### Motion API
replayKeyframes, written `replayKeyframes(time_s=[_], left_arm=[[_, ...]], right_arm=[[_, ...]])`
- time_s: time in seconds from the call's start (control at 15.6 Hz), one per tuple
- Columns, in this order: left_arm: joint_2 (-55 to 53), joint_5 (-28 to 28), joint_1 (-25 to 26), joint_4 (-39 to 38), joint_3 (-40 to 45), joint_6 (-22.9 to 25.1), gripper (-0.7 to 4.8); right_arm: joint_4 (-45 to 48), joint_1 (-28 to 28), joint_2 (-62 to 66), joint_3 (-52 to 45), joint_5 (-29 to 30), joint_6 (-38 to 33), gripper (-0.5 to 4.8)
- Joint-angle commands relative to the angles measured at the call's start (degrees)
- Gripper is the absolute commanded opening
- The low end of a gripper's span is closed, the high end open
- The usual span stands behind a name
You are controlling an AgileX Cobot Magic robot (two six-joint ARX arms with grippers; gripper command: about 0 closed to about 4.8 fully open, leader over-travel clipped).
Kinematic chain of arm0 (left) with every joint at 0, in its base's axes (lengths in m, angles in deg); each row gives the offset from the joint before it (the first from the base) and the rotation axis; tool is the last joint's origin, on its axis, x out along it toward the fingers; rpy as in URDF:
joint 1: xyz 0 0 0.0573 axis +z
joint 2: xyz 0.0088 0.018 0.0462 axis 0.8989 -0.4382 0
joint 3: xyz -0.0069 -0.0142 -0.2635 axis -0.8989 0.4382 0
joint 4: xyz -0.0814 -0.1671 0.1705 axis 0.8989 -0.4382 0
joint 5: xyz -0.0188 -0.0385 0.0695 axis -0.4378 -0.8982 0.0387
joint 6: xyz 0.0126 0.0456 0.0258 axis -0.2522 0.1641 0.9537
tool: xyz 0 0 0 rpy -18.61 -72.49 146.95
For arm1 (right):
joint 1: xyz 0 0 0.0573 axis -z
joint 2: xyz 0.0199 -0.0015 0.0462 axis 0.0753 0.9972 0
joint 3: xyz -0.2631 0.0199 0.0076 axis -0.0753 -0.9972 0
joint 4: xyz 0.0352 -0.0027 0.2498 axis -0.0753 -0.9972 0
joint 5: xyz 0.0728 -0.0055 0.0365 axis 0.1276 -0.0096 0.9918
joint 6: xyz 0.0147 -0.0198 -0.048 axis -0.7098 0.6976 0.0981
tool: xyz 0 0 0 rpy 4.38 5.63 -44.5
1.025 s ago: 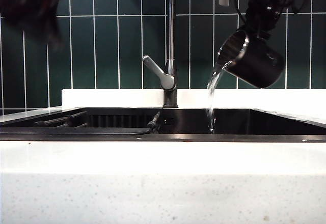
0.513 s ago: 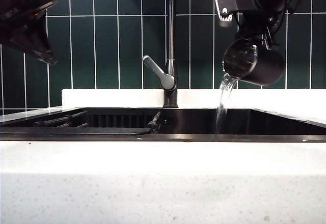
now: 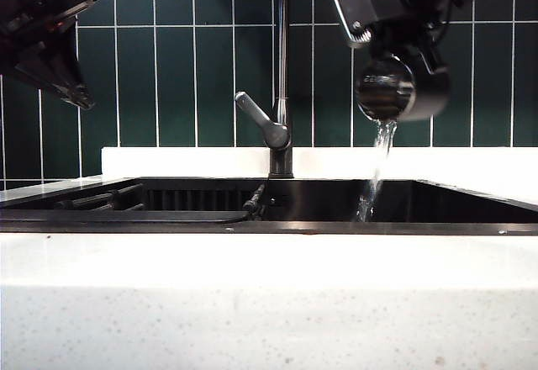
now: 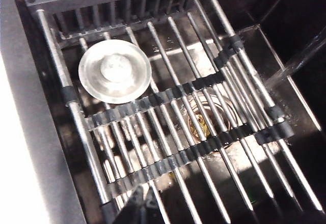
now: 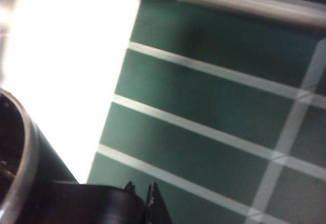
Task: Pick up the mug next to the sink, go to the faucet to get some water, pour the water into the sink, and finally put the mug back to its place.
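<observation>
The matte black mug (image 3: 395, 88) hangs high right of the faucet (image 3: 283, 50), tipped on its side with its silvery rim toward the exterior camera. My right gripper (image 3: 412, 46) is shut on its thin handle. Water (image 3: 378, 160) streams from the rim down into the black sink (image 3: 269, 223). In the right wrist view the mug (image 5: 20, 173) fills one corner, with my right gripper (image 5: 141, 183) holding its handle. My left gripper (image 3: 80, 97) hovers shut, high over the sink's left end. In the left wrist view its tips (image 4: 142, 196) meet above the slatted rack (image 4: 168, 96), holding nothing.
The grey lever handle (image 3: 261, 122) juts left from the faucet base. On the rack lies a round metal stopper (image 4: 114, 71), and under the rack the drain (image 4: 209, 122). Dark green tiles (image 3: 193, 76) back the sink, and a pale speckled counter (image 3: 269, 303) runs along the front.
The mug has rolled further over and shifted a little left, so its mouth now faces the camera; water keeps pouring. My left arm swung at first, then stayed still.
</observation>
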Motion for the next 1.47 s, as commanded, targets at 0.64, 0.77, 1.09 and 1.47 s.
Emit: replayKeyframes(time_s=[0.64, 0.77, 1.09, 1.47], left_arm=[[0.2, -1.3, -0.1, 0.2, -0.1, -1.5, -0.06], [0.2, -1.3, -0.1, 0.3, -0.1, -1.5, -0.06], [0.2, -1.3, -0.1, 2.5, -0.1, -1.4, -0.06], [0.2, -0.8, -0.1, 2.3, -0.1, -1.4, -0.06]], right_arm=[[1.8, -5.9, -0.3, 0.4, -4.5, 4.8, 0.22], [1.8, -6.3, -0.3, 0.4, -4.5, 3.5, 0.22], [4.5, -6.2, -0.4, 0.4, -12.2, -36.4, -0.01], [4.7, -0.9, -0.4, 0.4, -27.9, -59.2, -0.01]])
